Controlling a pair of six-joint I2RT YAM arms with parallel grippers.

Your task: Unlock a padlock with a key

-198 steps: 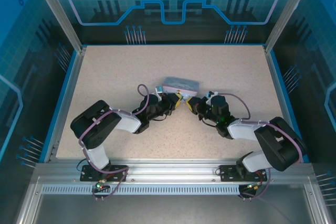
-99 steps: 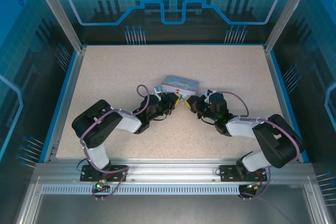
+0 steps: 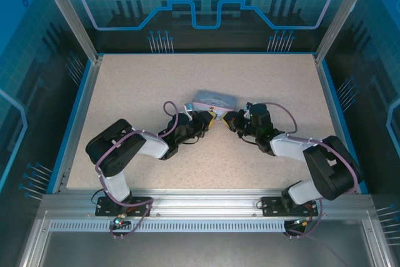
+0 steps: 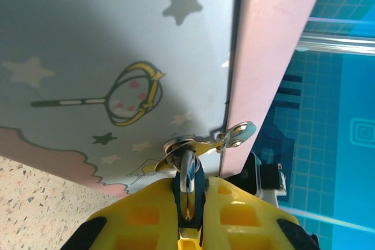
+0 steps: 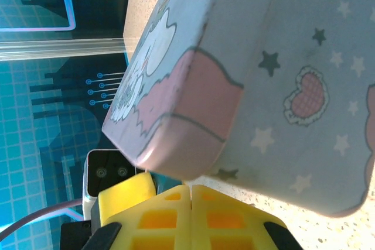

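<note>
The pale blue cartoon tin (image 3: 215, 99) lies mid-table, close up in the left wrist view (image 4: 88, 57) and the right wrist view (image 5: 281, 57). A small metal padlock (image 4: 180, 143) with a brassy glint hangs at the tin's clasp (image 4: 235, 135). My left gripper (image 4: 188, 181) (image 3: 211, 119) is shut on the padlock (image 4: 187, 171), its dark body seen edge-on. My right gripper (image 5: 190, 189) (image 3: 229, 119) is shut with nothing in it, just below the tin's pink rounded corner.
Speckled tabletop (image 3: 137, 85) spreads round the tin on all sides. A blue rim (image 3: 81, 110) and aluminium posts (image 3: 65, 10) bound the table. Both arms meet at the tin's near side.
The right gripper has moved a little farther from the bases and closer to the tin's near right corner. The left arm and the tin have stayed put.
</note>
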